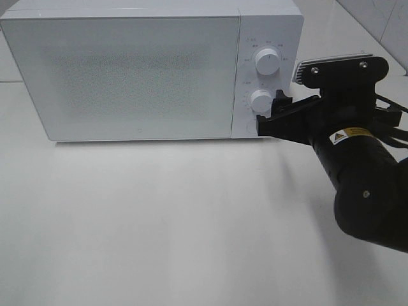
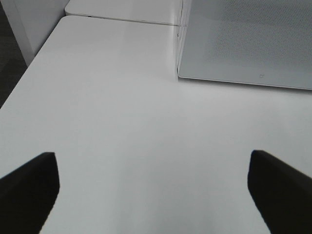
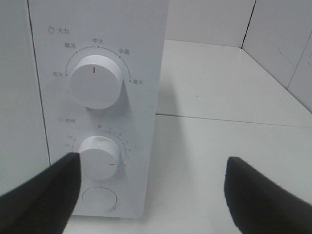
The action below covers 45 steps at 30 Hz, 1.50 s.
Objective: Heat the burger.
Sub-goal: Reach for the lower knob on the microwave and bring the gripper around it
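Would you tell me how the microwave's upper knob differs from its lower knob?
The upper knob looks larger than the lower knob. The upper knob's red mark points at the middle of its scale; the lower knob's is turned away from its zero. The open right hand is beside the lower knob, not the upper knob. Both are round and white.

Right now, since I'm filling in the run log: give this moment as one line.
microwave: door shut | burger: not in view | right gripper: open, at lower knob | left gripper: open, above table
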Each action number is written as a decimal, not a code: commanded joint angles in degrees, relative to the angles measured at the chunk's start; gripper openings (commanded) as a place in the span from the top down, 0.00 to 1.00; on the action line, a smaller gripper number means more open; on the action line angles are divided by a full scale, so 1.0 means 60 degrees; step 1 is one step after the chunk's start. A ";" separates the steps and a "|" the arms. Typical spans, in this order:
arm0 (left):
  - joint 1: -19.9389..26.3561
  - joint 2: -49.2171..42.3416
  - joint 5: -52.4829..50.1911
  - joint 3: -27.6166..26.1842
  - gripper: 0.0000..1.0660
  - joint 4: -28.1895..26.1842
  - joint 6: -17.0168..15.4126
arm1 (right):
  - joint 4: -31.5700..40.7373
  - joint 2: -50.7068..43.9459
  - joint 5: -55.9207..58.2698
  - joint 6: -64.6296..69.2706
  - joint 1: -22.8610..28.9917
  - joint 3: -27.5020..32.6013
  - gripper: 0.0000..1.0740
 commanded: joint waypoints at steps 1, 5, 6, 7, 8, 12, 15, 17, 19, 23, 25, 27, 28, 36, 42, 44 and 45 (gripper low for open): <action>0.0038 -0.0143 -0.0086 0.0019 0.08 -0.0029 -0.0029 | -0.0029 0.0095 -0.0153 0.0019 0.0029 -0.0267 0.29; 0.0038 -0.0143 -0.0086 0.0019 0.08 -0.0029 -0.0029 | -0.0038 0.0315 -0.0038 0.0029 0.0029 -0.0544 0.29; 0.0038 -0.0143 -0.0086 0.0019 0.08 -0.0029 -0.0029 | -0.0038 0.0573 -0.0038 0.0038 0.0019 -0.0678 0.29; 0.0038 -0.0143 -0.0086 0.0019 0.08 -0.0029 -0.0029 | -0.0038 0.0573 -0.0038 0.0038 0.0019 -0.0678 0.29; 0.0038 -0.0143 -0.0086 0.0019 0.08 -0.0029 -0.0029 | -0.0067 0.0726 -0.0038 0.0038 0.0019 -0.0764 0.29; 0.0038 -0.0143 -0.0086 0.0019 0.08 -0.0029 -0.0029 | -0.0267 0.1251 0.0057 0.0057 0.0000 -0.1127 0.29; 0.0038 -0.0143 -0.0086 0.0019 0.08 -0.0029 -0.0029 | -0.0563 0.1748 0.0191 0.0057 0.0000 -0.1566 0.29; 0.0038 -0.0143 -0.0086 0.0019 0.08 -0.0029 -0.0029 | -0.0649 0.1814 0.0201 0.0076 0.0000 -0.1642 0.29; 0.0038 -0.0143 -0.0086 0.0019 0.08 -0.0029 -0.0029 | -0.0764 0.1977 0.0306 0.0086 0.0000 -0.1814 0.29; 0.0038 -0.0143 -0.0086 0.0019 0.08 -0.0029 -0.0029 | -0.0783 0.2359 0.0487 0.0086 -0.0029 -0.2292 0.29; 0.0038 -0.0143 -0.0086 0.0019 0.08 -0.0029 -0.0029 | -0.0783 0.2445 0.0563 0.0086 -0.0086 -0.2387 0.29; 0.0038 -0.0143 -0.0086 0.0019 0.08 -0.0029 -0.0029 | -0.0793 0.2588 0.0716 0.0086 -0.0124 -0.2578 0.29; 0.0038 -0.0143 -0.0086 0.0019 0.08 -0.0029 -0.0029 | -0.0793 0.2645 0.0716 0.0086 -0.0162 -0.2636 0.29; 0.0038 -0.0143 -0.0086 0.0019 0.08 -0.0019 -0.0029 | -0.0793 0.3037 0.0821 0.0143 -0.0468 -0.3084 0.29; 0.0038 -0.0143 -0.0086 0.0019 0.08 -0.0019 -0.0029 | -0.0793 0.3333 0.0974 0.0162 -0.0592 -0.3342 0.29; 0.0038 -0.0143 -0.0086 0.0019 0.08 -0.0019 -0.0029 | -0.0821 0.3333 0.0964 0.0210 -0.0668 -0.3342 0.29; 0.0038 -0.0143 -0.0086 0.0019 0.08 -0.0019 -0.0029 | -0.0821 0.3333 0.0964 0.0210 -0.0668 -0.3342 0.29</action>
